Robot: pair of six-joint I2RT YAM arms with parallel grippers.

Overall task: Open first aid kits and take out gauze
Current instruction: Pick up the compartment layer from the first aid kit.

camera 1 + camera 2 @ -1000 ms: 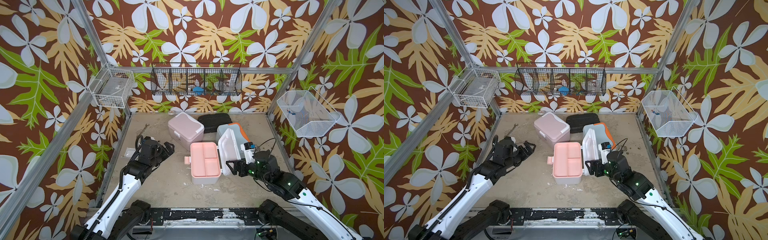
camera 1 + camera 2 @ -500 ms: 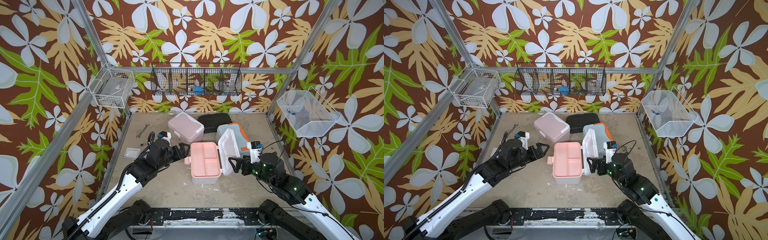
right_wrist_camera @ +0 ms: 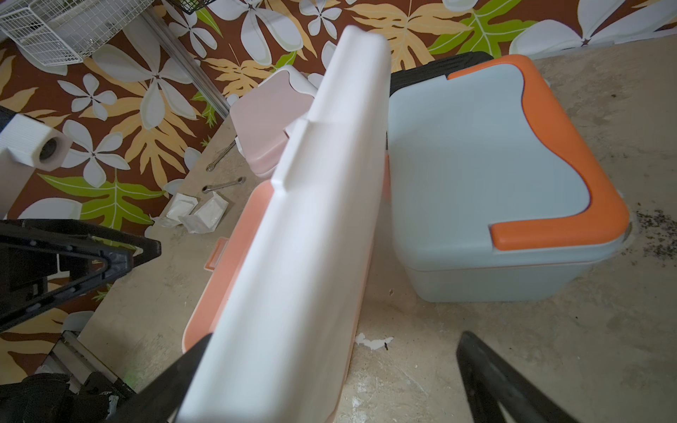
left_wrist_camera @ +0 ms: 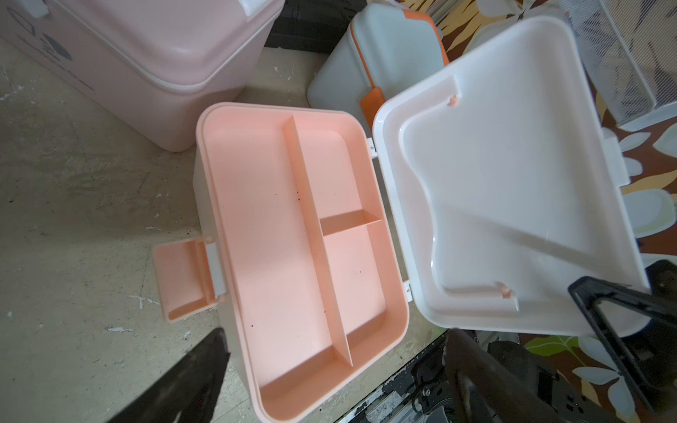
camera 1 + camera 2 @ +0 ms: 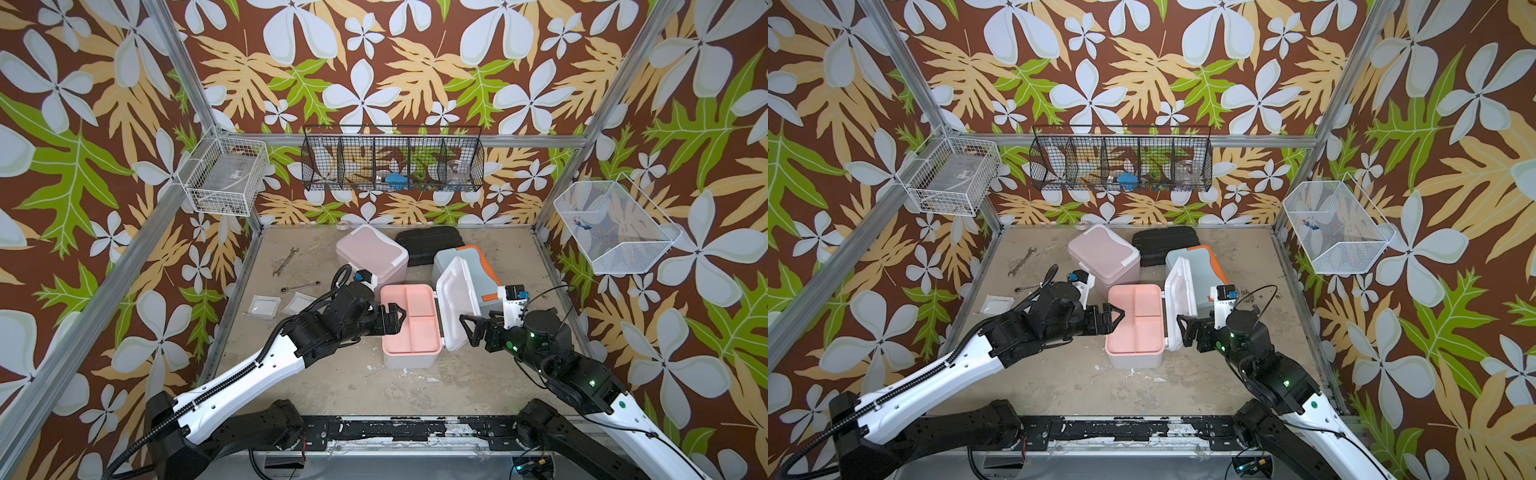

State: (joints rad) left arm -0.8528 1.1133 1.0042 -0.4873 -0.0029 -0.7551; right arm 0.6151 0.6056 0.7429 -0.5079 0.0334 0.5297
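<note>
Jaws apart beside peach kit (image 5: 415, 328)

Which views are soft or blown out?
Right wrist view: the white lid sits too close and is soft; the light blue kit behind is sharper. Left wrist view: the lid's inside nearly blown out, peach tray clear. Both top views: even light, sharp.
</note>
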